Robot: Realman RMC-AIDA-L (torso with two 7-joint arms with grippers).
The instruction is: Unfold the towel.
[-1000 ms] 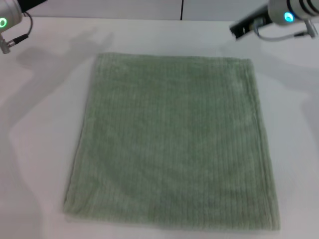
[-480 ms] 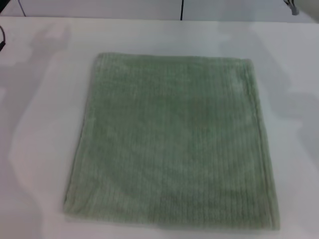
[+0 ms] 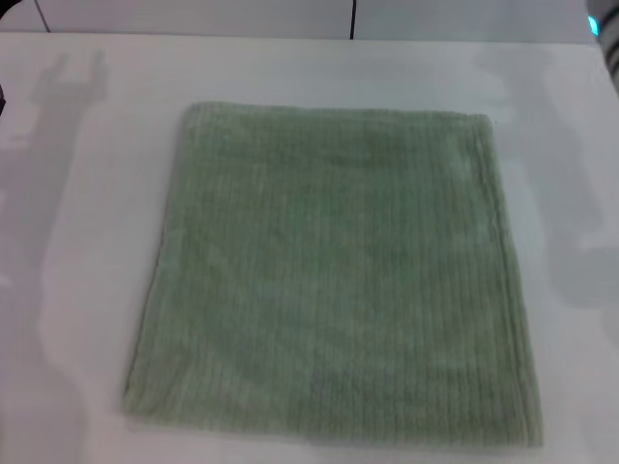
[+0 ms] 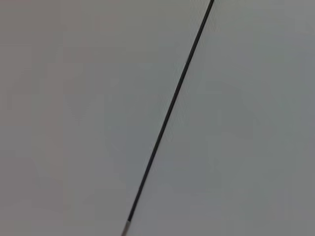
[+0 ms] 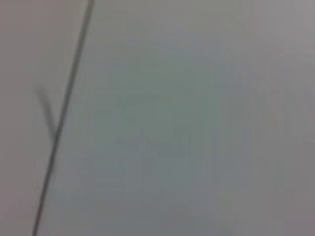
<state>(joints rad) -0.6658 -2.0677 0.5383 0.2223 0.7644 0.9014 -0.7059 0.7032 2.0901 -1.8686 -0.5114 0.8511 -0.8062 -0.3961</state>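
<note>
The towel (image 3: 334, 275), a pale sage-green ribbed cloth, lies spread flat and roughly square on the white table (image 3: 77, 193) in the head view, its hemmed edges showing on all sides. Neither gripper is in view. Only a sliver of the right arm (image 3: 609, 39) shows at the upper right edge of the head view. The towel is not in either wrist view.
Both wrist views show only a plain pale surface crossed by a thin dark seam (image 4: 170, 110) (image 5: 61, 118). A dark vertical seam (image 3: 352, 17) shows in the wall behind the table. Arm shadows fall on the table at the upper left and right.
The right arm has drawn up and the left outward, out of the head view. The towel has not moved.
</note>
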